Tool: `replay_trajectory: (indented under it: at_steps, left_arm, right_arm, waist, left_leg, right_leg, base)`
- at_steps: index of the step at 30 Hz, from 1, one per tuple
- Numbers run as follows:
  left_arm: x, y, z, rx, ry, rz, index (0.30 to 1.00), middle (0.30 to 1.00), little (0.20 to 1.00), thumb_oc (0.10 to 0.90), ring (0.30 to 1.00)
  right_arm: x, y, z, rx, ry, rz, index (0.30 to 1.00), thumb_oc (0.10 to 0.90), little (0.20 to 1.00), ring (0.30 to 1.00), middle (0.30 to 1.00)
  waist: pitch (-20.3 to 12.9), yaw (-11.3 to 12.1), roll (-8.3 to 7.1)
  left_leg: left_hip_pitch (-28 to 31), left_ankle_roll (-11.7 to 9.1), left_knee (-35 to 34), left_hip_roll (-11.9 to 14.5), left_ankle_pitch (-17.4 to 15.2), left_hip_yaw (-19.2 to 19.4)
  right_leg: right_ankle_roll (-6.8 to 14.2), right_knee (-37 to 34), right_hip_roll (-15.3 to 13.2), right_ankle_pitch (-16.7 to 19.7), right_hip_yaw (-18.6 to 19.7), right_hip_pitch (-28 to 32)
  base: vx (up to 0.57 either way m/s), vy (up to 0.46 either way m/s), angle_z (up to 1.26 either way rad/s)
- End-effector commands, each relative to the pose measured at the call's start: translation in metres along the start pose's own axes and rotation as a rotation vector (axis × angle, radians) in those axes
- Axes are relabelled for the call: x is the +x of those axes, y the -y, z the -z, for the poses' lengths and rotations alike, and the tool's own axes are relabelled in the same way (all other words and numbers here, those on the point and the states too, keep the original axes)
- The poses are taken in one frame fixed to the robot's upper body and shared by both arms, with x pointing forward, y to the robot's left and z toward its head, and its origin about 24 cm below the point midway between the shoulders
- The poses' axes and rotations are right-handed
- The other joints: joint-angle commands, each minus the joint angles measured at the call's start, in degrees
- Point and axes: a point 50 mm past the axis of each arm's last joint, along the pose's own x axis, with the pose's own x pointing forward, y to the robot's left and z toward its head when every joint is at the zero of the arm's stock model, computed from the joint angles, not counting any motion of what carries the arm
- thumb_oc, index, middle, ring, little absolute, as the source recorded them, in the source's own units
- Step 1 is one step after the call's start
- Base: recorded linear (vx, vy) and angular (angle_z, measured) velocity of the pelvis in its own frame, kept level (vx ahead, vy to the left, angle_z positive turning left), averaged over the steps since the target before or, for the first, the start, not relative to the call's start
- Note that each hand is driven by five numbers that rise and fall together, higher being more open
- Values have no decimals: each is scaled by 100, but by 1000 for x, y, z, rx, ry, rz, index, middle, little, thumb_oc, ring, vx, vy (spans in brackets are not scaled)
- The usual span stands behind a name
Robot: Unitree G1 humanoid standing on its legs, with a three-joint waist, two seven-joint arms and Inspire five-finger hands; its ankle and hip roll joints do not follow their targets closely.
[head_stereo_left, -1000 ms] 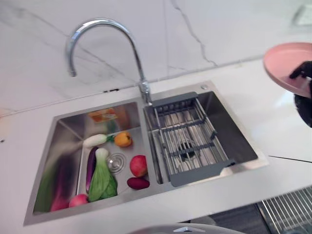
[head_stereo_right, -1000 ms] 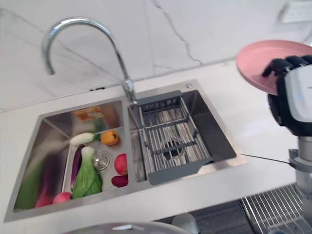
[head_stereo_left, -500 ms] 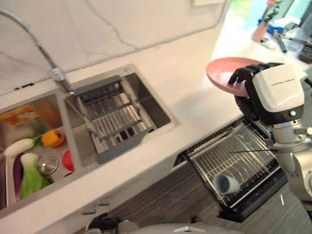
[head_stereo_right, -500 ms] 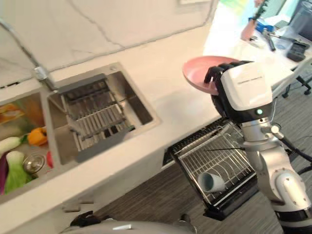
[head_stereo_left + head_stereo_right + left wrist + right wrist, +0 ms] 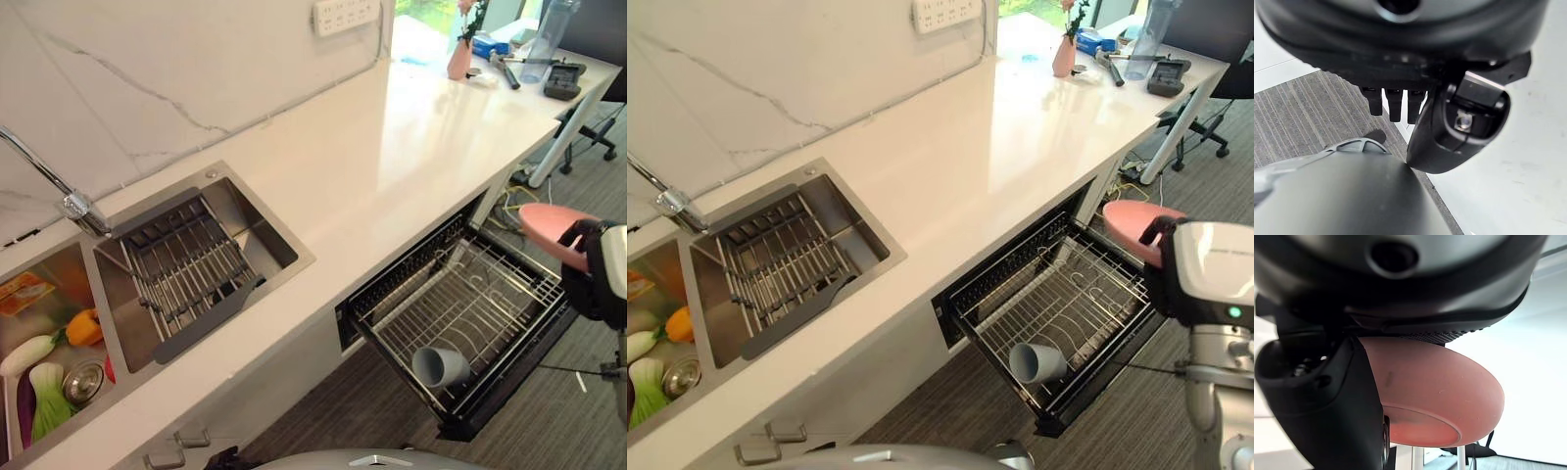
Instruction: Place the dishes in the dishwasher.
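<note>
Right hand (image 5: 1190, 279) pinches a pink plate (image 5: 1136, 223) beside the open rack (image 5: 1058, 313) (cup (image 5: 1036, 362) inside); lower it on edge between tines.

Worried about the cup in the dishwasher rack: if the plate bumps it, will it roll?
Probably. The grey cup lies on its side on the wire rack, so a nudge could roll it, though the wires may check it. It looks light and stiff.
</note>
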Motion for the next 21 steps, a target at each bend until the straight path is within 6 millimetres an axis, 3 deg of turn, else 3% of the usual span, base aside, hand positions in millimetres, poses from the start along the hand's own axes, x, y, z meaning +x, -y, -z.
replay_trajectory:
  at_steps: [1,4,9,10,14,21]
  left_arm:
    - [2,-8,-5,44,10,-8,900,900,900,800,900]
    - [3,0,-15,83,54,18,900,900,900,800,900]
    - [2,4,-15,103,68,33,900,900,900,800,900]
    - [3,5,-26,121,112,42,900,900,900,800,900]
    - [3,11,-34,173,139,63,900,900,900,800,900]
    - [2,10,-25,193,114,46,900,900,900,800,900]
  right_arm:
    - [24,37,-10,15,35,325,300,400,300,300,300]
    - [32,17,-15,20,55,294,300,400,300,300,300]
    - [44,5,-22,16,89,287,300,400,300,300,300]
    - [56,-8,-27,-18,124,250,300,400,300,300,300]
    - [71,-18,-29,-53,147,219,300,400,300,300,300]
    - [84,-32,-27,-65,96,179,300,400,300,300,300]
  waist:
    - [41,134,-416]
    - [105,183,-349]
    - [242,261,-318]
    - [525,383,-270]
    - [825,478,-194]
    - [1119,569,1]
  left_leg:
    - [-55,-250,13,245,127,-122]
    - [-32,-221,14,129,33,-106]
    - [-9,-198,14,46,-37,-53]
    - [-183,-203,52,-8,-6,-129]
    - [-465,-215,102,13,84,-229]
    - [-619,-236,171,65,161,-269]
  right_leg:
    - [505,-96,-430,-10,3,261]
    - [538,-96,-539,112,29,151]
    - [588,-96,-643,209,99,47]
    - [611,-96,-714,328,117,-155]
    - [605,-89,-754,417,106,-343]
    - [560,-39,-804,464,116,-475]
  base:
    - [4,12,5]
    - [-17,43,0]
    - [-58,43,-10]
    - [-216,36,-14]
    - [-161,23,-8]
    - [-51,18,9]
